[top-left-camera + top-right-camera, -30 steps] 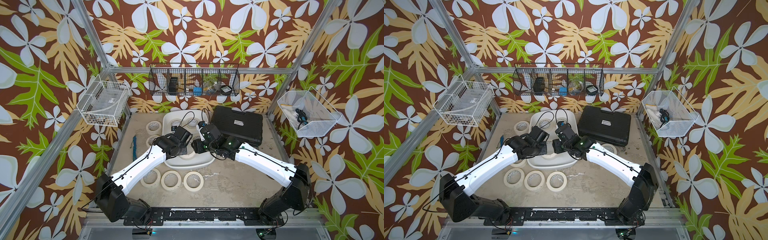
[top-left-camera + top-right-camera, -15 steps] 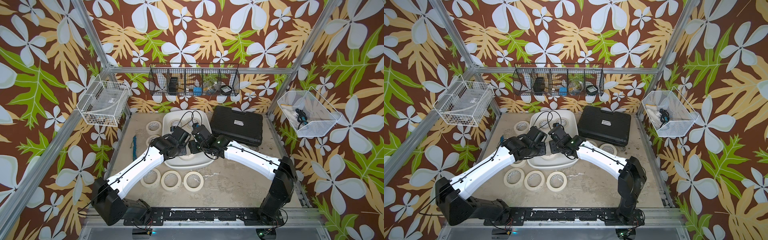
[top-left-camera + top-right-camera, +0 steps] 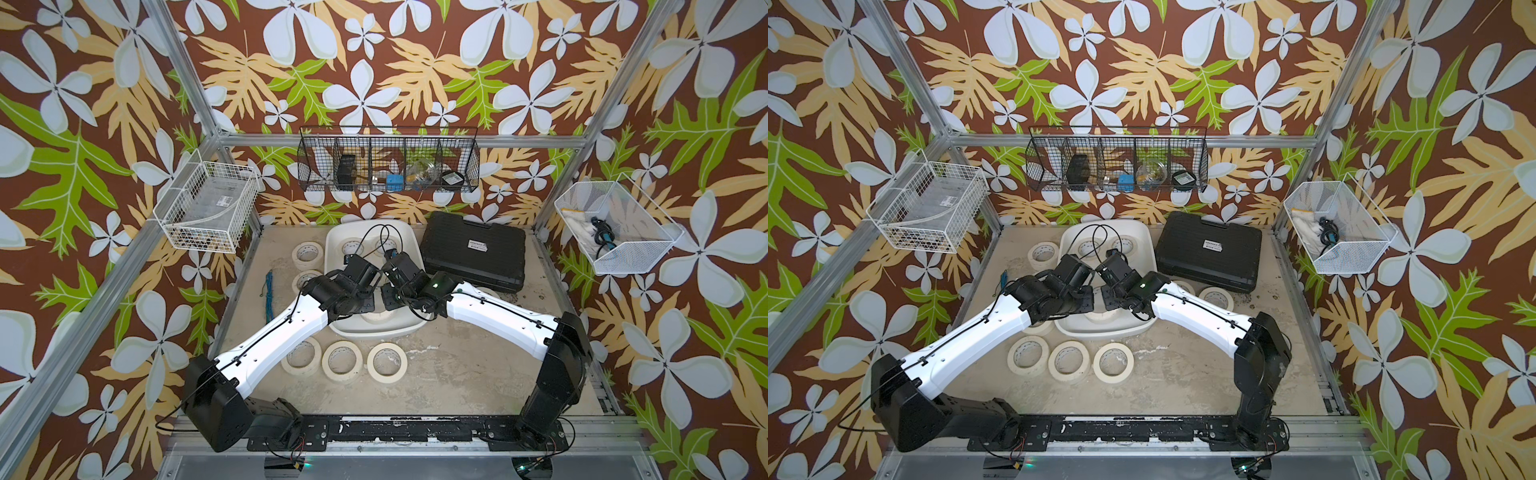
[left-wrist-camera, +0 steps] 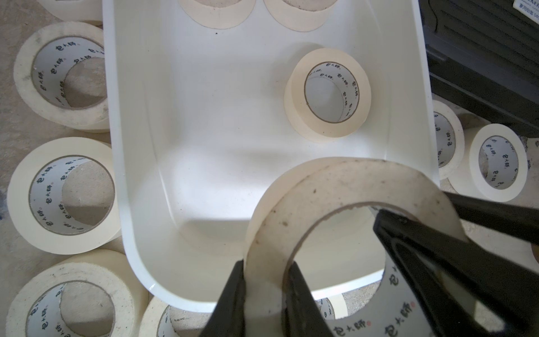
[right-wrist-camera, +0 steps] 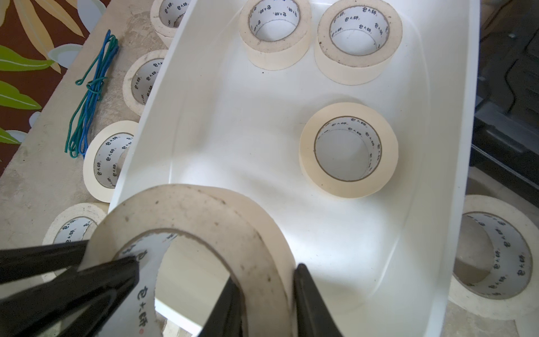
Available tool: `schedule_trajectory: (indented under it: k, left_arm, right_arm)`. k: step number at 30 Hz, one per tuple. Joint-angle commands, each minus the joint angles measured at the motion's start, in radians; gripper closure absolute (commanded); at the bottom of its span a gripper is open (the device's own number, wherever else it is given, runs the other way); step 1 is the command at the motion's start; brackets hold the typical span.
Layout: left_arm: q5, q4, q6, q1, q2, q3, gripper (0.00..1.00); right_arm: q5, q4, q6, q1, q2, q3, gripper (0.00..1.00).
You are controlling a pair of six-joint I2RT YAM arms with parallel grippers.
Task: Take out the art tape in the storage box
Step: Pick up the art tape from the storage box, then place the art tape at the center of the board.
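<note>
One cream art tape roll [image 4: 335, 186] hangs tilted above the near end of the white storage box [image 4: 218, 116], and both grippers hold it. My left gripper [image 4: 265, 268] is shut on one side of its wall. On the opposite side my right gripper [image 5: 265, 277] is also shut on the wall, one finger inside the core and one outside. Three more rolls lie flat in the storage box [image 5: 248, 131]: one in the middle [image 5: 348, 148] and two at the far end [image 5: 275, 26] [image 5: 358, 32]. In both top views the wrists meet over the box [image 3: 332, 245] and hide the jaws.
Rolls lie on the table around the box: three in a front row [image 3: 343, 360], three on the left [image 3: 305, 253], two on the right [image 3: 1217, 297]. A black hard case [image 3: 473, 253] sits just right of the box. A blue-green cord [image 3: 268, 295] lies at the left edge.
My right arm has reached left to meet the left gripper over the box, and its jaws have shut on the roll that the left gripper holds. The left arm has barely moved.
</note>
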Motion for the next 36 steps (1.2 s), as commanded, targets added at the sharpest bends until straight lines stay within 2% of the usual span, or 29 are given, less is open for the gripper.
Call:
schedule_trajectory:
  k: [1,5,9,14,19,25,30,36]
  left_arm:
    - [0.046,0.047,0.018,0.002,-0.029,-0.009,0.54]
    - [0.073,0.083,0.029,0.002,-0.078,-0.007,0.42]
    - [0.049,0.1,0.036,0.003,-0.134,-0.01,0.37]
    - [0.007,0.124,0.039,0.001,-0.204,-0.03,0.31]
    - [-0.005,0.127,0.045,0.003,-0.22,-0.036,0.3]
    - [0.009,0.136,0.043,0.003,-0.203,-0.044,0.3]
    - [0.01,0.144,0.049,0.003,-0.195,-0.05,0.3]
    - [0.007,0.145,0.054,0.005,-0.184,-0.06,0.3]
  right_arm:
    - [0.02,0.006,-0.004,0.001,-0.028,0.002,0.82]
    - [0.06,-0.03,-0.024,-0.009,-0.062,0.009,0.84]
    - [0.07,-0.054,-0.037,-0.052,-0.134,-0.018,0.84]
    - [0.076,-0.061,-0.061,-0.155,-0.275,-0.108,0.84]
    - [0.057,-0.061,-0.098,-0.298,-0.429,-0.237,0.84]
    - [-0.022,-0.048,-0.111,-0.474,-0.554,-0.395,0.84]
    - [-0.069,-0.019,-0.092,-0.509,-0.589,-0.514,0.84]
    - [-0.198,0.078,-0.045,-0.509,-0.584,-0.676,0.84]
